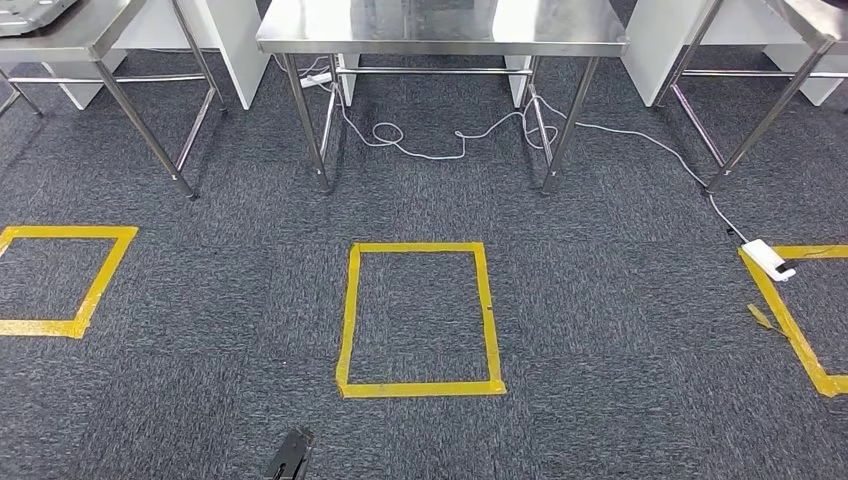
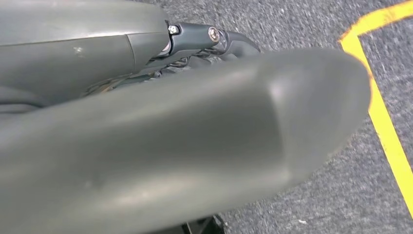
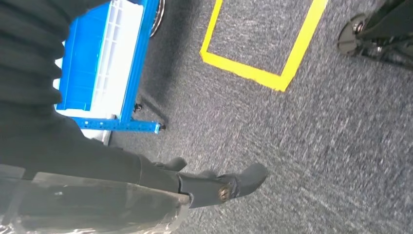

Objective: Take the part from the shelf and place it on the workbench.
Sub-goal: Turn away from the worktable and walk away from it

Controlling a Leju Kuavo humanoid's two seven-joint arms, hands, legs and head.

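Grey carpet runs across the whole room. Over it, the right hand is empty, dark fingers reaching past the edge of its plastic wrapping; the picture border cuts off much of the hand. Just behind the hand stands a blue shelf frame holding a blue-and-white bin. The left hand hangs over the carpet, its thick thumb hiding the fingers, so I cannot tell whether they are apart or together. Ahead, a yellow tape square marks the floor before the steel workbench, with open carpet on either side and a white cable trailing under its legs
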